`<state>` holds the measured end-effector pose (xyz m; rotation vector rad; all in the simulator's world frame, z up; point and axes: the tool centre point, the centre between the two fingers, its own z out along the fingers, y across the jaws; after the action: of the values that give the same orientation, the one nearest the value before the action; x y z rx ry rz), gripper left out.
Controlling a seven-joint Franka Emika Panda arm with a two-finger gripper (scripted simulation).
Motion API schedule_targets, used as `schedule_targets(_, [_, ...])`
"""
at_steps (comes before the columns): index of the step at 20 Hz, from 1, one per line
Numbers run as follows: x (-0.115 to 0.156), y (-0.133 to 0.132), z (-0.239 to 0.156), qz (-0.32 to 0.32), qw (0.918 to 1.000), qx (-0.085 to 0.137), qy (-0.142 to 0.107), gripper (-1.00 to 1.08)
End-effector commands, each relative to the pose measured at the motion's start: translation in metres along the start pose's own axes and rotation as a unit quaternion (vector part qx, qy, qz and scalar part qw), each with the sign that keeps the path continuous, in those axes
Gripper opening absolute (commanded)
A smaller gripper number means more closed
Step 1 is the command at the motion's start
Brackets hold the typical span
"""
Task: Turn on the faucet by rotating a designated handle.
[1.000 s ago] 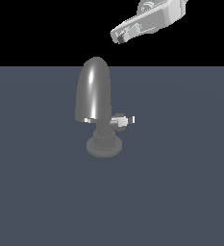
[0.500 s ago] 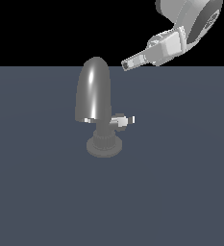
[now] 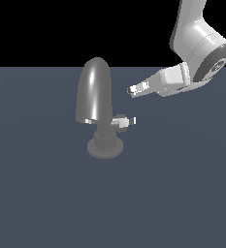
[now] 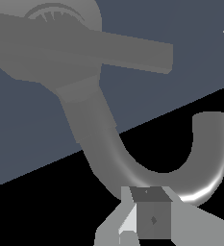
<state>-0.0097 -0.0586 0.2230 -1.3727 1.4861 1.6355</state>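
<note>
The glossy grey faucet (image 3: 95,92) stands upright on its round disc base (image 3: 104,147). The handle (image 3: 126,121), a short silver lever with a whitish tip, sticks out from the neck toward the exterior view's right. My gripper (image 3: 133,90) hangs above the handle tip and apart from it, just off the spout's side, fingers close together and empty. In the wrist view the curved spout (image 4: 108,149) and a flat grey bar (image 4: 132,48) at the neck fill the picture, beyond my closed fingers (image 4: 152,218).
The faucet stands on a flat dark blue-grey surface (image 3: 46,193). My white arm (image 3: 197,43) comes in from the exterior view's upper right. Nothing else shows.
My gripper has come down and slightly toward the exterior view's right, from above the spout's top to beside it, closer to the handle. The faucet and handle have not moved.
</note>
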Motion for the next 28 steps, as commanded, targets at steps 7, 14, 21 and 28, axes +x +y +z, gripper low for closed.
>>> schedule_targets(7, [0.041,-0.004,0.009,0.066,0.9945,0.032,-0.075,-1.0])
schedule_targets(14, [0.051,-0.005,0.012,0.081,0.9915,0.04,-0.094,-1.0])
schedule_targets(21, [0.048,-0.005,0.012,0.077,0.9922,0.038,-0.09,-1.0])
schedule_targets(28, [0.07,0.006,0.017,0.077,0.9922,0.038,-0.09,-1.0])
